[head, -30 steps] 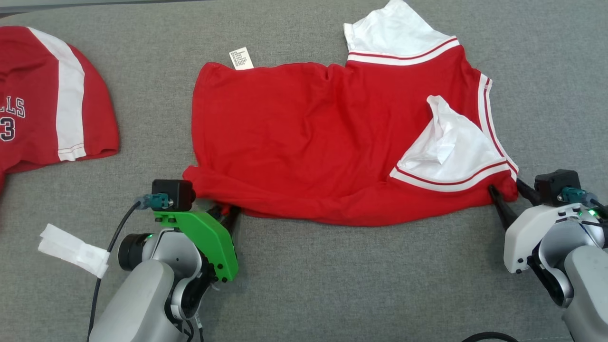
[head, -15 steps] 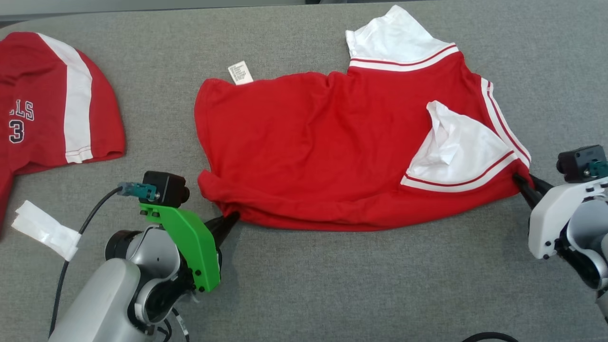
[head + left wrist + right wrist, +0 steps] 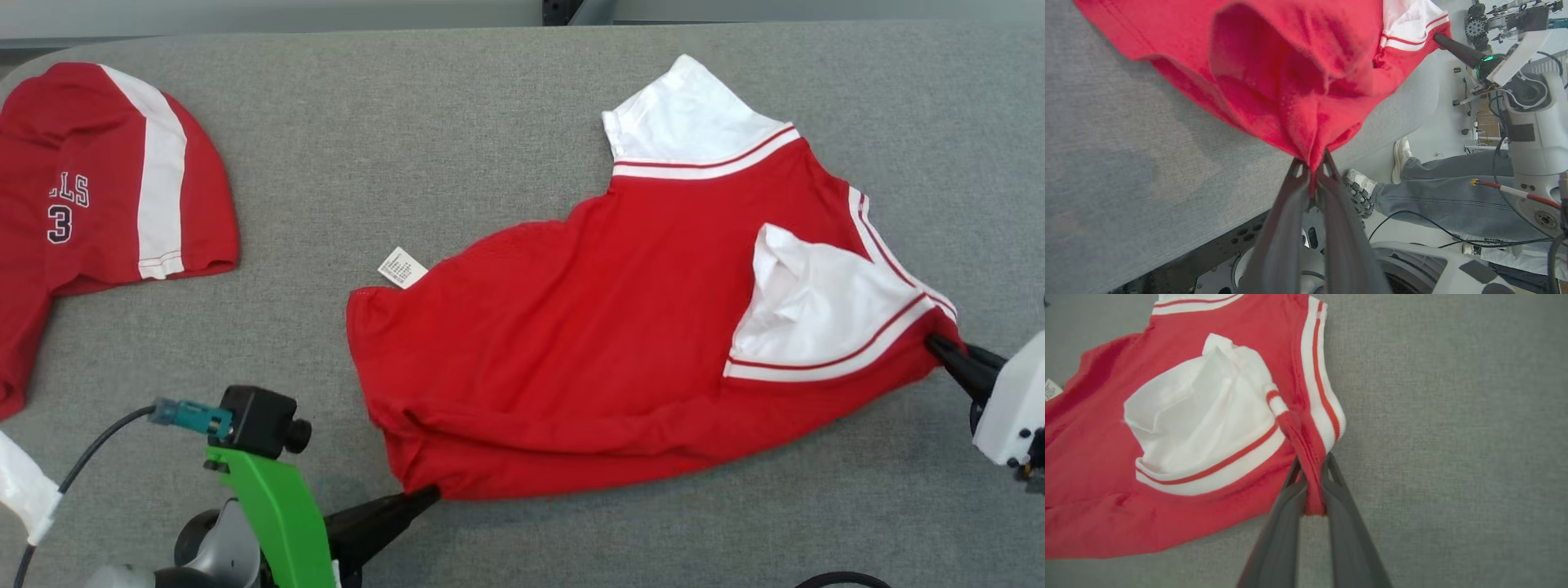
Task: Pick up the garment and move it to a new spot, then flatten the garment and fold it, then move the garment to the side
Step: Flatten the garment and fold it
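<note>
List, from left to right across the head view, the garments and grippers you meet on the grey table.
Numbered red jersey → left gripper pinching a corner → red garment → right gripper pinching the opposite end.

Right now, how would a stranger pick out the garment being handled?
On the grey table, look centre-right: the garment lies there, red with white, stripe-edged sleeves. Unlike the lettered red shirt at the far left, it is pinched at two near corners by the left tool and right tool.
</note>
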Available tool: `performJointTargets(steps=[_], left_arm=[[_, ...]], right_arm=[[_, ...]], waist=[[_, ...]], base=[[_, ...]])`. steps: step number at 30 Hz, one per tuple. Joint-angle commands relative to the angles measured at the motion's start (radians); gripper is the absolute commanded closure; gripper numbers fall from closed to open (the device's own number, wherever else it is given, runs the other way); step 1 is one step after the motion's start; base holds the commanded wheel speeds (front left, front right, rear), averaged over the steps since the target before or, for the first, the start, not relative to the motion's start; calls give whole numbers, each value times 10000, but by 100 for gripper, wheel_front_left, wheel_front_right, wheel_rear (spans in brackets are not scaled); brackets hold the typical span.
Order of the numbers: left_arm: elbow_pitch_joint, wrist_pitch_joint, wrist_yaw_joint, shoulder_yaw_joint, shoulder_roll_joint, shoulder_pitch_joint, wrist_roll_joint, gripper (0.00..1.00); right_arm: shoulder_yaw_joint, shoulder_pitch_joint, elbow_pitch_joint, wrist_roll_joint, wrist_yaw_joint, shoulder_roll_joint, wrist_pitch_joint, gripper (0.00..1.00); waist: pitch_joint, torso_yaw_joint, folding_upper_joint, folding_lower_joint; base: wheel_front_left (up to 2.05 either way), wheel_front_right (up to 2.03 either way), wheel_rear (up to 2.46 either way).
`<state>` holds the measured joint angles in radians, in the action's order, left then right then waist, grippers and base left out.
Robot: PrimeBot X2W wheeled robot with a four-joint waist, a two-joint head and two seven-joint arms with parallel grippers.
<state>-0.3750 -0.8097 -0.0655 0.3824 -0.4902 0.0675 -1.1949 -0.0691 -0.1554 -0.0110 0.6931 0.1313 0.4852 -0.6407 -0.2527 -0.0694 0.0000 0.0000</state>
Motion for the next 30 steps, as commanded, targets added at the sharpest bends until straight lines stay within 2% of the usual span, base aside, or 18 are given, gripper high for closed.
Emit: performJointTargets(steps=[1, 8, 12, 15, 16, 22, 24, 25, 27, 28, 29, 30], left_arm=[[9, -16, 33, -83, -164, -355, -108, 100], [576, 341, 405, 313, -359, -879, 645, 100], [1256, 928, 663, 511, -284, -1099, 1266, 81], [1817, 1499, 807, 525, -310, -1229, 1821, 84], [1959, 1634, 860, 561, -296, -1318, 1869, 89], [2349, 2077, 972, 492, -177, -1692, 1810, 96], [2374, 2146, 973, 507, -165, -1820, 1796, 89], [2393, 2180, 951, 521, -157, -1861, 1819, 77], [2421, 2196, 901, 574, -151, -1949, 1874, 64], [2431, 2201, 882, 600, -161, -1991, 1921, 56], [2446, 2205, 857, 628, -173, -2046, 1940, 45], [2443, 2210, 841, 641, -185, -2105, 1936, 25]], right_arm=[[-372, 395, 115, 98, -13, -167, -403, 100], [-869, 1507, 330, -13, -13, -795, -1388, 100], [-1188, 1960, 547, -241, -13, -1177, -1179, 100], [-1456, 2253, 564, -349, -13, -1509, -705, 100], [-1462, 2409, 519, -367, -13, -1596, -618, 100], [-1778, 2934, 148, -513, -14, -1838, 112, 100], [-1752, 3011, 30, -676, -14, -1906, 465, 100], [-1712, 3017, -9, -782, -14, -1895, 702, 65], [-1631, 3011, -176, -966, -14, -1936, 1159, 0], [-1539, 3010, -265, -1009, -14, -1964, 1307, 0], [-1470, 2998, -356, -1047, -13, -1966, 1436, 0], [-1419, 2974, -419, -1106, -13, -1942, 1584, 0]], waist=[[-14, -2, 0, 0], [-34, -7, 0, 0], [-3, 35, 0, 0], [48, 31, 0, 0], [66, 40, 0, 0], [177, 99, 0, 0], [209, 111, 0, 0], [215, 119, 0, 0], [234, 135, 0, 0], [245, 142, 0, 0], [258, 155, 0, 0], [265, 167, 0, 0]], base=[[0, 0, 0], [0, 0, 0], [0, 0, 0], [0, 0, 0], [0, 0, 0], [0, 0, 0], [0, 0, 0], [0, 0, 0], [0, 0, 0], [0, 0, 0], [0, 0, 0], [0, 0, 0]])
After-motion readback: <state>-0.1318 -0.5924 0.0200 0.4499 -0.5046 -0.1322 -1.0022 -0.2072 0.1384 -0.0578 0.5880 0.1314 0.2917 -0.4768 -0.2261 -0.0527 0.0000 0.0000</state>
